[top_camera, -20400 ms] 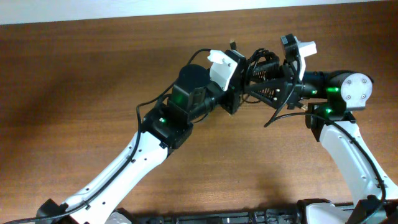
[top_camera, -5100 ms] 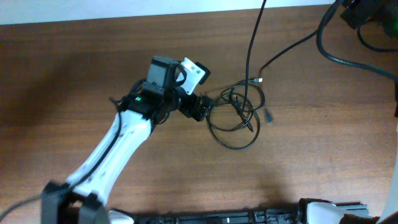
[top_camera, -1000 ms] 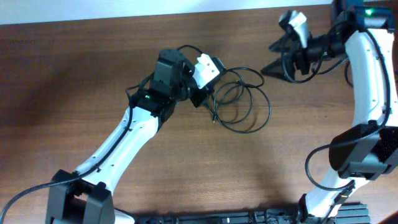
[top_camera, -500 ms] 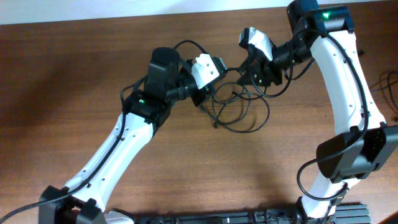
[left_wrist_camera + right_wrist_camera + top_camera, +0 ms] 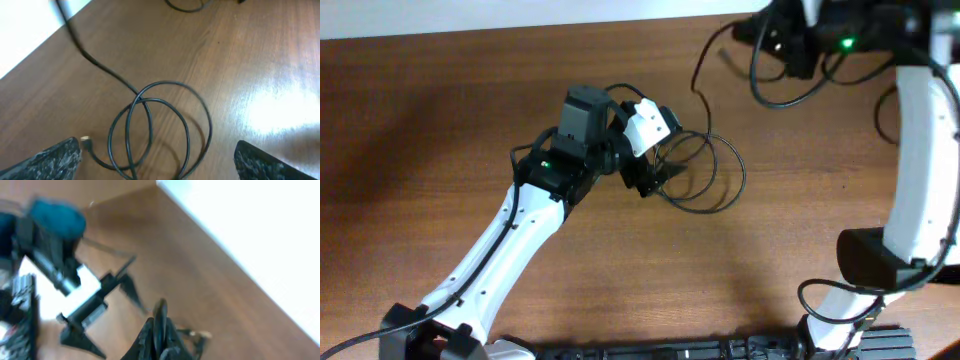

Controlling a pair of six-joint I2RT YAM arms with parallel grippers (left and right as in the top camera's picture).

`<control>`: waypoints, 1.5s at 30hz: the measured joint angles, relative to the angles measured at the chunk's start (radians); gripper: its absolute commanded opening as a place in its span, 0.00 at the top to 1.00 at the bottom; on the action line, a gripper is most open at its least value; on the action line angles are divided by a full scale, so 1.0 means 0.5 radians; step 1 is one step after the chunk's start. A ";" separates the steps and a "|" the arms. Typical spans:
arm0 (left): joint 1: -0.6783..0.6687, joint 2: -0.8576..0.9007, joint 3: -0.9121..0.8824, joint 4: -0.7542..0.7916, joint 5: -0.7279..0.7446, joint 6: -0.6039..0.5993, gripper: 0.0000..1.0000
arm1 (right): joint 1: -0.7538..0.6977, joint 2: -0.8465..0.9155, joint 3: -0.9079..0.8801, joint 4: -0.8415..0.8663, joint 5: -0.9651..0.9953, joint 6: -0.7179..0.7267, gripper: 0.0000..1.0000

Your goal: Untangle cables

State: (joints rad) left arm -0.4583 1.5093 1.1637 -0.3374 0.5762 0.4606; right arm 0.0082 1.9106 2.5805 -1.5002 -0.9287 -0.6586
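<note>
The cables (image 5: 708, 172) lie as thin black loops on the brown table, just right of my left gripper (image 5: 662, 155). In the left wrist view the coil (image 5: 160, 127) sits between and ahead of the wide-open fingertips (image 5: 57, 159), which touch nothing, and a small plug end (image 5: 85, 142) lies near the left one. One strand (image 5: 698, 80) rises from the coil toward my right gripper (image 5: 754, 32) at the far right. The blurred right wrist view shows that gripper (image 5: 160, 332) shut on a black cable (image 5: 160, 316).
The table's far edge (image 5: 520, 22) meets a white wall. My left arm (image 5: 510, 240) crosses the middle-left of the table. The white right arm (image 5: 920, 150) runs down the right side. Loose black robot wires (image 5: 790, 95) hang by the right wrist.
The right gripper has closed on a strand at the coil and pulled it up toward the far right. The left gripper has opened and let go of the cables.
</note>
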 measured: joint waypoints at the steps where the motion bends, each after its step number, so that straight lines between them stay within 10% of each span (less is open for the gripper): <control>1: 0.000 0.000 0.000 -0.005 0.001 -0.001 0.02 | -0.005 -0.006 0.108 0.005 -0.001 0.079 0.96; 12: 0.000 0.239 -0.002 -0.041 -0.001 -0.001 0.01 | -0.005 -0.027 0.783 0.851 0.163 0.979 0.96; 25: 0.000 0.249 -0.002 -0.088 0.001 -0.001 0.01 | -0.244 0.011 0.706 0.543 1.915 0.891 0.96; 39: 0.000 0.249 -0.002 -0.084 0.001 0.000 0.01 | -0.836 0.434 -0.124 1.544 1.915 1.253 0.96; 44: 0.000 0.249 -0.002 -0.081 0.001 -0.001 0.01 | -0.836 0.619 -0.120 1.422 1.871 1.264 0.96; 45: 0.000 0.249 -0.002 -0.082 0.001 -0.001 0.01 | -0.836 0.744 -0.121 1.327 1.869 1.265 0.59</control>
State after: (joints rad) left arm -0.4583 1.6341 1.1629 -0.3782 0.5766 0.4603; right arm -0.4099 2.2826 2.5202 -0.8368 0.0059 -0.0261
